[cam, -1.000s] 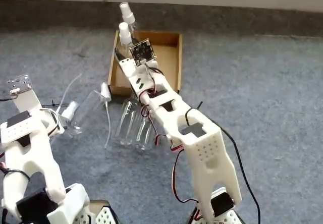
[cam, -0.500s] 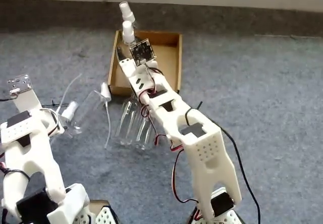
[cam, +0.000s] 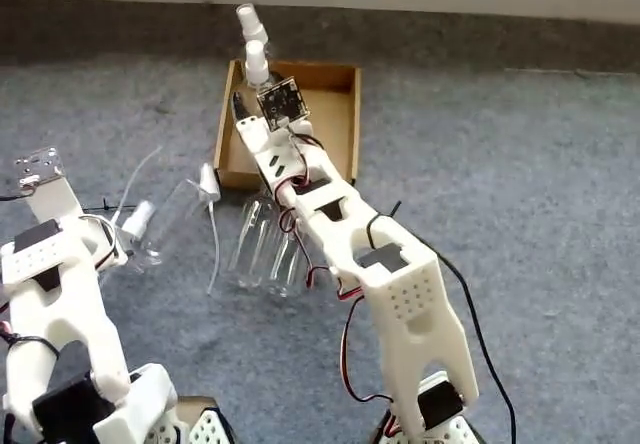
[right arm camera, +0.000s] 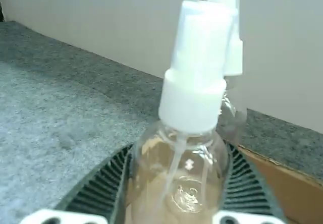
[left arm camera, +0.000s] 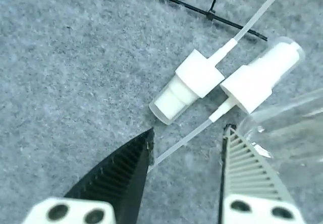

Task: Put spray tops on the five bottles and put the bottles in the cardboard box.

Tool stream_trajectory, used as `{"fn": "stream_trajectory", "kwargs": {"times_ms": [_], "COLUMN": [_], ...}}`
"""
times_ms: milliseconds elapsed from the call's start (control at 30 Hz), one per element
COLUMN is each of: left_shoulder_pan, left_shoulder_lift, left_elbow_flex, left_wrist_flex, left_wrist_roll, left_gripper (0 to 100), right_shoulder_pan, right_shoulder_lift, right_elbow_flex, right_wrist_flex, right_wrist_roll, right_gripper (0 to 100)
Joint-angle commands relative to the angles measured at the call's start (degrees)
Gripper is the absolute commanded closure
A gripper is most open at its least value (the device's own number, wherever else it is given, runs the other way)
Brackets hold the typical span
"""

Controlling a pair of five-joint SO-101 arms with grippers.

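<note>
— Two bottles w/ tops on now? Where's the 2nd?

— One capped bottle (cam: 249, 19) stands in the far-left corner of the cardboard box (cam: 354, 124). The 2nd, the held bottle (right arm camera: 176, 153), is upright in the right gripper (right arm camera: 177, 183). Jaws are closed in on both sides of its body, gripping it, w/ its spray top (right arm camera: 194, 67) seated.

— Anything moved in the last sec?

— Small shift only. Held bottle has slid a bit to the right, still close to the standing one. They look nearly touching in the high view, but contact can't be confirmed. Left arm (cam: 60, 284) hasn't budged.

— Meaning?

— Prob. the placing step: bottle is at the box's far-left corner, so release looks next. Whether its base is on the box floor yet can't be told, since the right arm (cam: 400, 284) hides it.

— Left side?

— Left gripper (left arm camera: 189, 131) sits low near the left edge of the table (cam: 520, 214), jaws wide apart, holding nothing. Two loose spray tops (left arm camera: 189, 82) w/ dip tubes (left arm camera: 181, 143) lie just ahead of it, one tube running between the jaws. A clear bottle (left arm camera: 287, 128) lies on its side beside one jaw.

— Rest?

— More bare bottles (cam: 262, 249) lie by the box's near edge, partly under the right arm; count unclear. So approx. three still need tops, and the task is under halfway.
</note>
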Motion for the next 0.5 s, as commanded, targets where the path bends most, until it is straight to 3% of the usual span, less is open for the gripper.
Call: {"fn": "stream_trajectory", "kwargs": {"times_ms": [0, 367, 467], "left_shoulder_pan": [-0.22, -0.22, -0.22], "left_shoulder_lift": [-1.19, -1.19, -1.19], "left_elbow_flex": [-0.22, -0.22, -0.22], "left_wrist_flex": [-0.79, -0.79, -0.79], "left_wrist_roll": [0.44, 0.44, 0.44], "left_gripper": [79, 79, 79], "right_shoulder_pan": [0.22, 0.13, 0.13], "right_shoulder_lift": [-1.63, -1.63, -1.63], "right_elbow_flex": [-3.74, -3.74, -3.74], "right_wrist_flex": [0.22, 0.22, 0.22], "right_wrist_roll": [-0.53, -0.26, -0.26], "right_gripper": [81.8, 81.2, 75.2]}}
